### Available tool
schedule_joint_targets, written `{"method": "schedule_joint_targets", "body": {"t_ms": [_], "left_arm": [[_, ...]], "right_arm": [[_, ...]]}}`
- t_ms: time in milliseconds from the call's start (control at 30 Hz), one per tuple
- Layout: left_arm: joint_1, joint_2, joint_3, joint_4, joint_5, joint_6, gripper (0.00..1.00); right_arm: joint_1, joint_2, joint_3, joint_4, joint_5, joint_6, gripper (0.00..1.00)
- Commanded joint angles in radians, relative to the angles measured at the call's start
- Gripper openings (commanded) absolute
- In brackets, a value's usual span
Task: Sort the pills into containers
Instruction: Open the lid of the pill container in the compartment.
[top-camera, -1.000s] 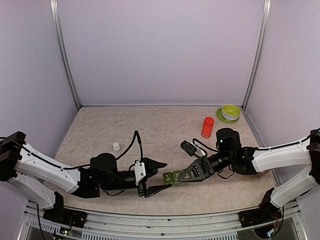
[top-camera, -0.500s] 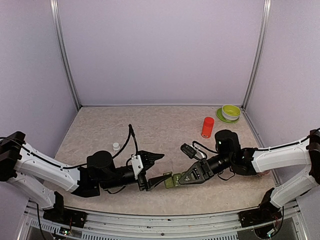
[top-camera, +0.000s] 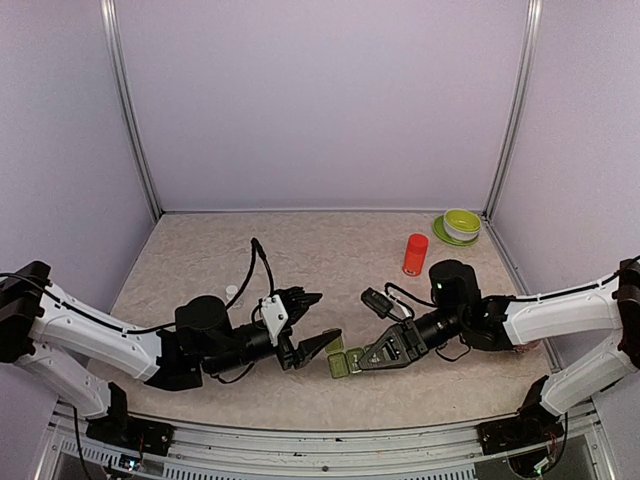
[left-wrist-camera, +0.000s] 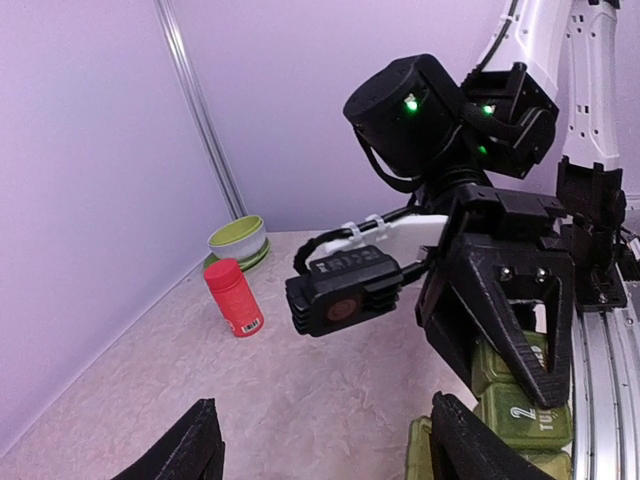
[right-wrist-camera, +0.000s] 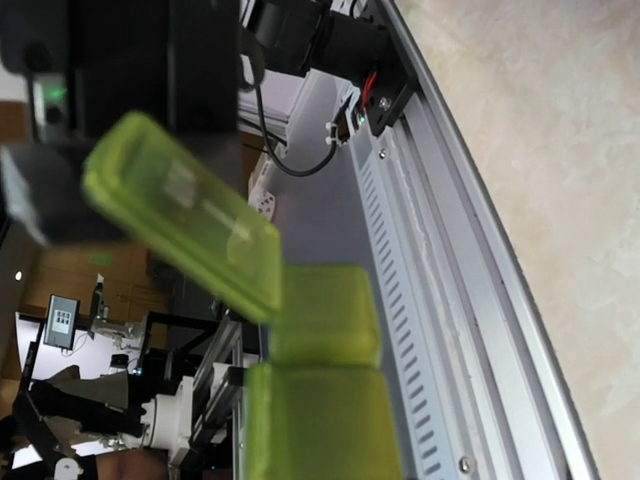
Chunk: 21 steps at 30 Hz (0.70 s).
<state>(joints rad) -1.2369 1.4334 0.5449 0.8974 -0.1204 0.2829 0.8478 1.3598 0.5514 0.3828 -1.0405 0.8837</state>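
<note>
The containers (left-wrist-camera: 520, 412) — one box marked "2" — are clamped in the right gripper (top-camera: 358, 358); the left gripper (top-camera: 317, 319) is open and empty.

A red-orange bottle (top-camera: 415, 254) (left-wrist-camera: 233, 297) is seen upright on the beige marbled table (top-camera: 300, 245), toward the far right. Beyond it, in the far right corner, a lime-green bowl (top-camera: 461, 221) (left-wrist-camera: 237, 236) is set on a green plate (top-camera: 445, 237). A tiny white-capped clear bottle (top-camera: 232, 293) is placed well apart, at the left.
</note>
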Motion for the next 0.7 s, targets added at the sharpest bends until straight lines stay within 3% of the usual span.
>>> {"method": "schedule_joint_targets", "body": {"t_ms": [0,667], "left_arm": [[0.014,0.022,0.056,-0.028,-0.068,-0.039,0.69],[0.043,0.082,0.099,-0.145,-0.044,-0.069,0.68]], "right_arm": [[0.007,0.007,0.01,-0.027,-0.023,-0.023,0.16],[0.006,-0.007,0.038,-0.012,-0.046,-0.025,0.16]]}}
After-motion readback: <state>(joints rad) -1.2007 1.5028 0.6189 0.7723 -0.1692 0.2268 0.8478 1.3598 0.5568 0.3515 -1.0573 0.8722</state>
